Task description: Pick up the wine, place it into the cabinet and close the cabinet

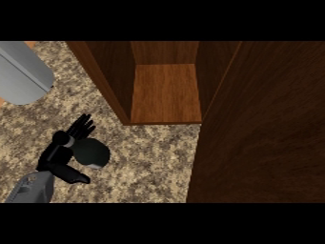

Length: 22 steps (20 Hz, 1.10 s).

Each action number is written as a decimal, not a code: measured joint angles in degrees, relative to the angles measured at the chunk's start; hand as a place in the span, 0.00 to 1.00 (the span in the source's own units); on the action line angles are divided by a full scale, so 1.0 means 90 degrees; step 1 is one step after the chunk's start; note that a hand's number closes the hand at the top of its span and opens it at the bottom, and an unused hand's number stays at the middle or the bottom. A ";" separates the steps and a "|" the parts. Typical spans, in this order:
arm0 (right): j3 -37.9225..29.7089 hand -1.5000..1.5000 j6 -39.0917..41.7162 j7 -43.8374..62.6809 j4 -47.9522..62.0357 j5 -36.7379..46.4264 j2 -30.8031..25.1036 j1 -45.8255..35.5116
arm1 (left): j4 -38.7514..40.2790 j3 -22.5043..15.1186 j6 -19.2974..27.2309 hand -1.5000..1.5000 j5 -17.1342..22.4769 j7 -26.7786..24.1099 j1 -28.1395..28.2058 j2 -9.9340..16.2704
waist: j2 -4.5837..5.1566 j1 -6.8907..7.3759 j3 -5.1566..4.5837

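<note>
Rising from the lower left of the frame in the head view, the left hand sits beside the wine — a dark, rounded shape on the speckled counter. Its fingers point up and the thumb reaches below the bottle, so the hand is cupped at the bottle's side, touching it. Toward the upper centre stands the open cabinet, its wooden shelf bare, and its door fills the right side. At upper left lies a grey rounded object — what it is, I cannot tell.
</note>
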 measured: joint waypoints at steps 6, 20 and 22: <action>-0.0007 0.00 0.0014 -0.0058 0.0021 -0.0006 0.0013 0.0123 | 0.0493 -0.0161 0.0233 0.00 -0.0218 -0.0439 -0.0183 -0.0109 | 0.0006 -0.0002 -0.0001; 0.0010 0.00 -0.0040 -0.0052 0.0056 0.0004 0.0011 0.0029 | 0.0225 -0.0874 0.0649 1.00 -0.0737 -0.1442 -0.0265 -0.0258 | -0.0016 0.0000 0.0003; -0.0006 0.00 -0.0047 -0.0043 0.0067 0.0005 -0.0001 -0.0021 | 0.0155 -0.0900 0.0824 1.00 -0.0754 -0.1622 -0.0263 -0.0259 | -0.0016 0.0013 0.0001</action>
